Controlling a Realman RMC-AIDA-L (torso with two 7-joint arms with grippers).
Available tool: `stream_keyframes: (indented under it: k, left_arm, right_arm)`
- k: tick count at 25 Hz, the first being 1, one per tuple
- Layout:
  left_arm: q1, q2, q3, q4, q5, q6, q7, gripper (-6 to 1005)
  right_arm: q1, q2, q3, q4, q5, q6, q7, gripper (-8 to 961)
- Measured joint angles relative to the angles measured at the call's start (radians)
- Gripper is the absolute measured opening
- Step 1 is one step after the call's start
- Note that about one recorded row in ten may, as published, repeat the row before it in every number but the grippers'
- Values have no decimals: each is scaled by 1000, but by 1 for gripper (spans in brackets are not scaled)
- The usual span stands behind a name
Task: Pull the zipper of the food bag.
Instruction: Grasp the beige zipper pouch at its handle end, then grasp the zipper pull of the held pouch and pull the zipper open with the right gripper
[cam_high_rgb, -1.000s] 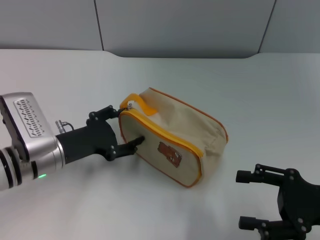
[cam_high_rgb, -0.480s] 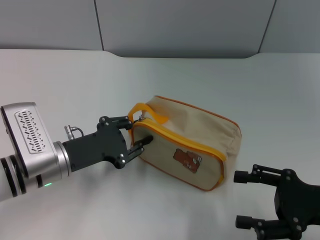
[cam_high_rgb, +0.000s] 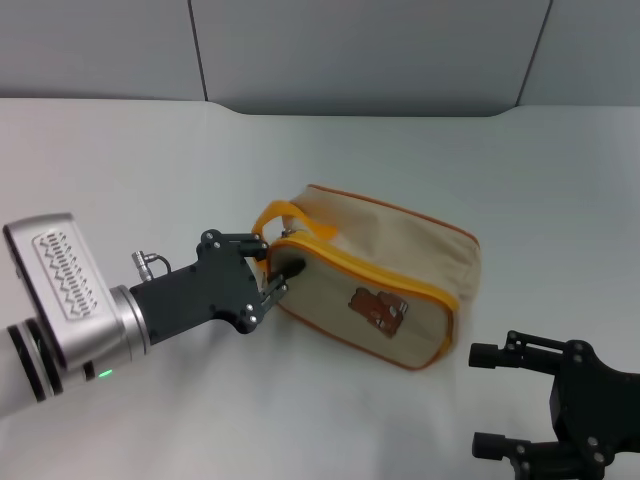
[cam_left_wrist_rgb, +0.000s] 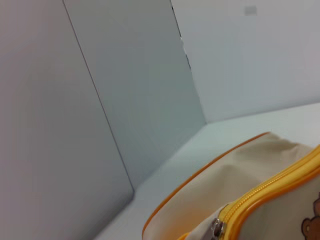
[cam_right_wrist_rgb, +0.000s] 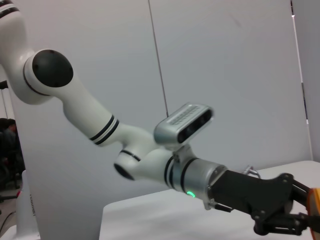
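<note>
Zipper (cam_high_rgb: 375, 277) looks mostly closed along the visible top edge of the food bag (cam_high_rgb: 400, 270), so the pull seems barely started at best. The silver pull tab (cam_left_wrist_rgb: 217, 228) sits at the bag's end corner near the loop handle (cam_high_rgb: 285, 215), right where the left gripper (cam_high_rgb: 272, 275) is pressed in against the bag; can't tell how far its jaws are open or whether they have the tab. Most of the zip run is left to do. The bag lies near the middle of the white bench (cam_high_rgb: 150, 160): boxy, soft beige canvas with slight creases, orange-yellow piping and a toothed zip band, and a brown bear patch (cam_high_rgb: 377, 306) on the front face. The right gripper (cam_high_rgb: 510, 398) is parked low by the bench's near edge, jaws spread wide, holding nothing.
</note>
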Motion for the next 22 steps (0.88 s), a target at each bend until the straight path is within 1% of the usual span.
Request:
stream_keyframes:
  k: [1, 2, 6, 8, 10, 12, 13, 15, 16, 17, 18, 21, 22]
  left_arm:
    - [11, 0, 0, -27, -40, 20, 75, 249]
    - [11, 0, 0, -27, -40, 20, 75, 243]
    - [31, 0, -1, -106, -116, 72, 231, 217]
    - [32, 0, -2, -114, -120, 81, 245, 204]
    - [33, 0, -5, -125, -123, 108, 283, 192]
    - [38, 0, -10, -142, -127, 166, 383, 179]
    - [38, 0, -10, -142, -127, 166, 383, 173]
    - [38, 0, -11, -145, -126, 210, 446, 159]
    - [33, 0, -11, -134, -124, 241, 471, 151]
    - [33, 0, -11, -134, -124, 241, 471, 143]
    - [28, 0, -11, -125, -124, 250, 476, 135]
    - [-7, 0, 5, -73, -119, 270, 480, 110]
    - [-7, 0, 5, -73, -119, 270, 480, 101]
  right_arm:
    - [-1, 0, 1, 0, 0, 0, 0, 832]
    - [-2, 0, 3, 0, 1, -1, -3, 832]
    - [-9, 6, 23, 0, 10, -7, -9, 832]
    - [-9, 6, 34, 1, 10, -8, -10, 832]
    - [-9, 7, 68, 3, 10, -10, -12, 832]
    - [-11, 14, 168, 17, 13, -16, -30, 832]
    - [-11, 14, 168, 17, 13, -16, -30, 832]
    - [-19, 28, 268, 39, 25, -20, -63, 832]
    - [-30, 44, 346, 65, 57, -18, -115, 832]
    - [-30, 44, 346, 65, 57, -18, -115, 832]
    - [-40, 51, 382, 91, 83, -10, -157, 832]
    - [-62, 53, 423, 158, 143, 5, -259, 832]
    - [-70, 53, 433, 175, 162, 8, -286, 832]
